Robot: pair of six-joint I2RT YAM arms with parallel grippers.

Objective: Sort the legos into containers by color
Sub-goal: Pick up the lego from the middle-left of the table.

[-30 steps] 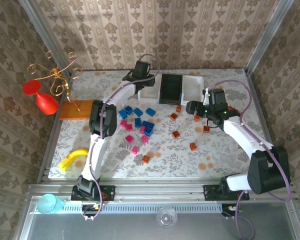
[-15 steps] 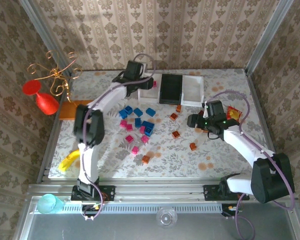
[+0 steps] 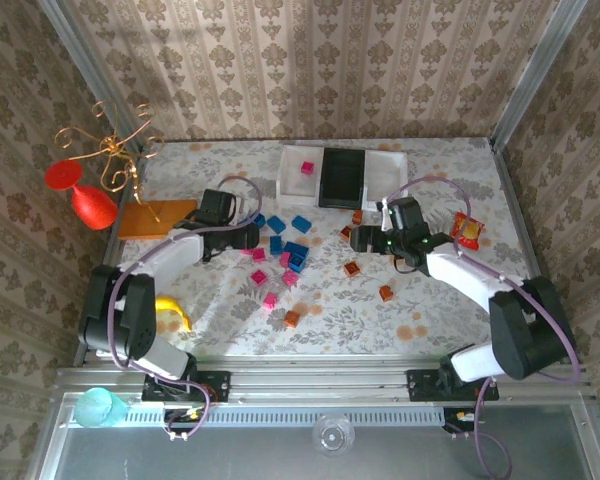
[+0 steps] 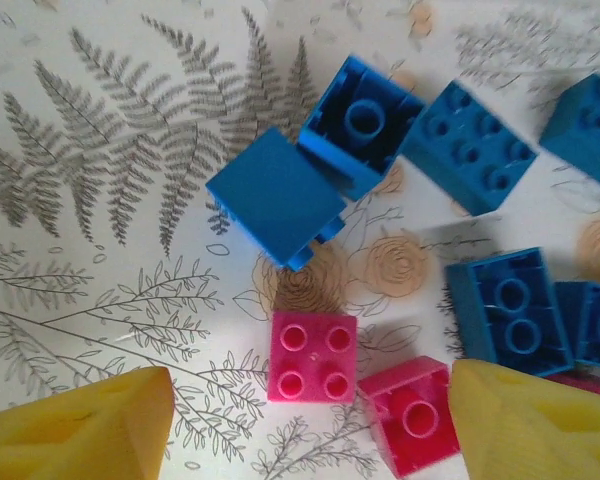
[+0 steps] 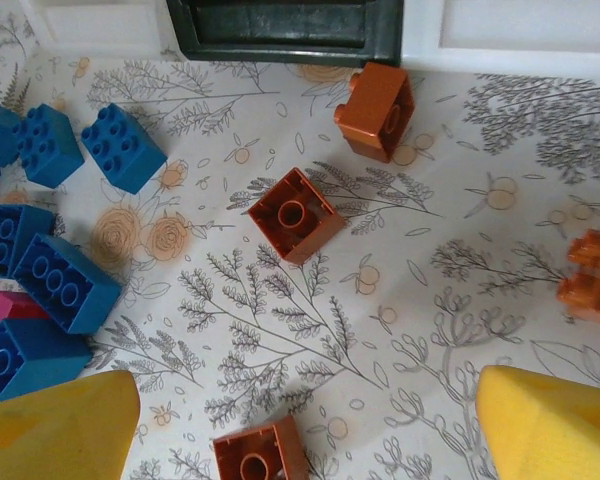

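Left gripper [image 4: 310, 420] open, poised over two close-set pink bricks [image 4: 312, 357]; both may be pinched at once, or one flicked aside. Right gripper [image 5: 300, 425] open, aimed at orange brick [image 5: 295, 214]; neighbours may be knocked. Trays [image 3: 290, 186] at far edge.

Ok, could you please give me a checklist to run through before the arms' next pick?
1. Left claw open: ok.
2. Pink brick centred between its fingers: ok.
3. Room around that brick: not ok, a second pink brick sits against it.
4. Right claw open: ok.
5. Orange brick lined up ahead of it: ok.
6. Left white tray holds pink only: ok.
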